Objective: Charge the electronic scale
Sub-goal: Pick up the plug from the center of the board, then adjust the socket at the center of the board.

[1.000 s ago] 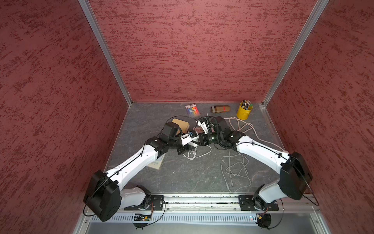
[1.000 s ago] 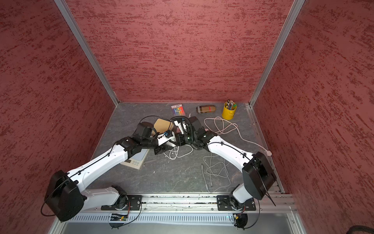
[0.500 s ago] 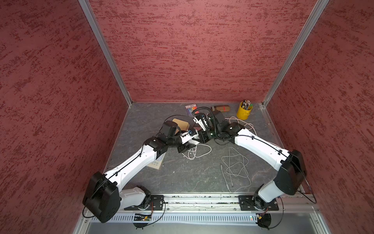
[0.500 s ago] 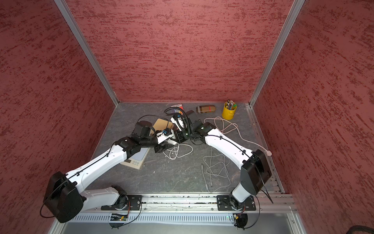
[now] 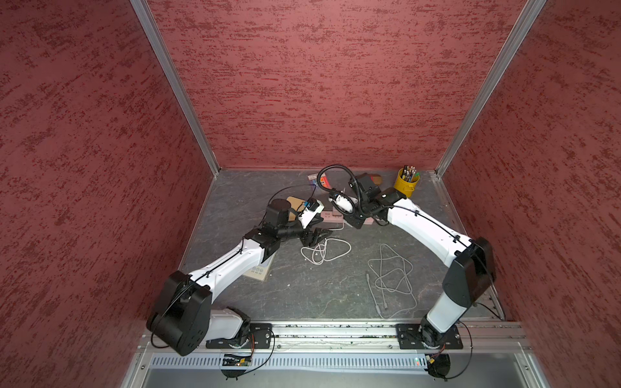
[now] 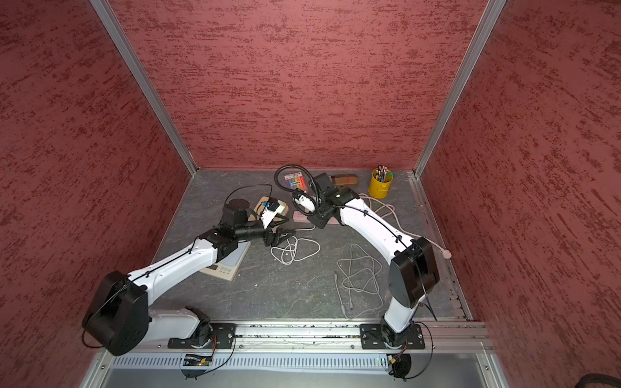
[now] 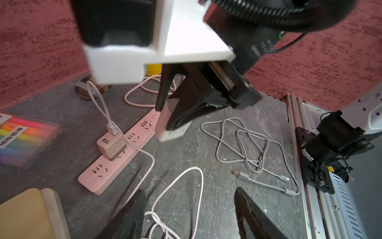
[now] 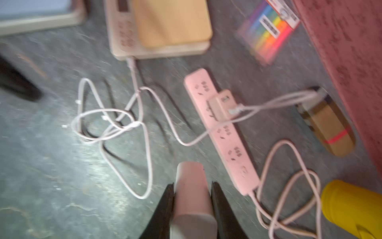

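I see the left gripper [image 5: 316, 235] at mid-frame in both top views, high over the looped white cable [image 5: 324, 252]; its jaws stand well apart with nothing between them, and in the left wrist view the dark fingers [image 7: 132, 217] flank only bare floor and cable. The right gripper [image 8: 192, 184] sits just right of it and a little higher in the frame; its jaws are pinched on a pale adapter block [image 8: 194, 198], held over the gray table [image 5: 302, 295] beside the pink power strip [image 8: 223, 124]. The electronic scale [image 8: 161, 27], with its wooden top, lies just up and left of centre; in a top view the scale [image 6: 260, 205] is partly hidden by the left wrist camera. The white cable's end meets the scale's edge; its other end runs into a charger [image 7: 111, 144] seated in the strip. A second scale [image 6: 221, 267] lies under the left forearm; a gray cable [image 5: 389, 278] lies loose at lower right of centre; a yellow pen cup [image 5: 407, 183] stands in the far right corner.
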You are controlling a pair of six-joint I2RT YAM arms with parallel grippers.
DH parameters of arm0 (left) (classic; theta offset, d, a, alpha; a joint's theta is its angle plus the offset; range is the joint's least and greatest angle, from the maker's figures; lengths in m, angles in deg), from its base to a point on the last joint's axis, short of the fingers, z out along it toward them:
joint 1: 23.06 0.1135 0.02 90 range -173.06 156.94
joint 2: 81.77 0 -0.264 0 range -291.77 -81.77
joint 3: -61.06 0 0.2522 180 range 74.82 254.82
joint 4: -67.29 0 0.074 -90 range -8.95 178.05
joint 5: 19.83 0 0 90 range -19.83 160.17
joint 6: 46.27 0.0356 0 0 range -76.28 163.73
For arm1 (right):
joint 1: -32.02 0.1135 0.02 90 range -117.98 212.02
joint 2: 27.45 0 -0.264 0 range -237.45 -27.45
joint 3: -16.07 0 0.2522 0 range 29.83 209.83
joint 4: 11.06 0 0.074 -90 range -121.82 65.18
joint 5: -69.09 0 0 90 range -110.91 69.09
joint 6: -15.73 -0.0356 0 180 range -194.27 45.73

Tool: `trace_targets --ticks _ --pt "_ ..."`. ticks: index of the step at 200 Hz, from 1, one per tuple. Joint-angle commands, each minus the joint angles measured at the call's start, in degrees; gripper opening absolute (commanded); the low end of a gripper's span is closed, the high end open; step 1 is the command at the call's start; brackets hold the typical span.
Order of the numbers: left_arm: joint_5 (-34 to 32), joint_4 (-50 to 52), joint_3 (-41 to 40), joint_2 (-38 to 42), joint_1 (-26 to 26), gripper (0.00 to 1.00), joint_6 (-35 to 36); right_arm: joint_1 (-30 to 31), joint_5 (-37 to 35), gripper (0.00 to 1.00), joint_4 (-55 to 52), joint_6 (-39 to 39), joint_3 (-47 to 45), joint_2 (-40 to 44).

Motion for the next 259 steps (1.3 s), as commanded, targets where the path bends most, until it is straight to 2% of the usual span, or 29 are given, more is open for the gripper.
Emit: trace_targets --ticks 1,31,76,99,115,142,211,234,259 --pt "2.59 -4.65 1.88 -3.78 0.05 0.67 -5.77 -4.92 -2.87 0.0 1.01 10.89 1.02 -1.77" --pt "2.44 -5.75 2.45 -7.51 -0.04 0.66 -7.01 -10.77 -1.04 0.0 4.86 13.55 5.94 -9.29" --pt "2.02 -8.33 2.18 -11.49 0.0 0.66 -8.69 -12.38 3.47 0.0 -0.36 4.64 24.34 -23.03" --pt "2.61 -7.9 3.05 -12.92 0.0 0.66 -8.78 -12.52 -0.94 0.0 -2.61 -0.73 29.95 -29.26" --pt "2.81 -6.8 3.55 -13.28 -0.04 0.66 -8.51 -13.17 -1.0 0.0 -6.04 -4.59 33.66 -32.8" --pt "2.85 -5.84 3.23 -12.95 0.0 0.65 -7.99 -13.26 1.78 0.0 -8.71 -6.32 31.29 -32.8" --pt "3.07 -4.92 1.62 -10.79 -0.11 0.65 -6.98 -9.35 10.28 0.0 -1.35 -6.47 7.64 -19.28" --pt "3.15 -4.81 1.05 -10.3 -0.1 0.65 -6.78 -7.73 12.55 0.0 -0.13 -7.5 3.15 -16.66" --pt "3.42 -4.86 0.58 -10.17 -0.31 0.65 -6.9 -7.17 11.89 0.0 -0.34 -8.02 3.51 -15.58"
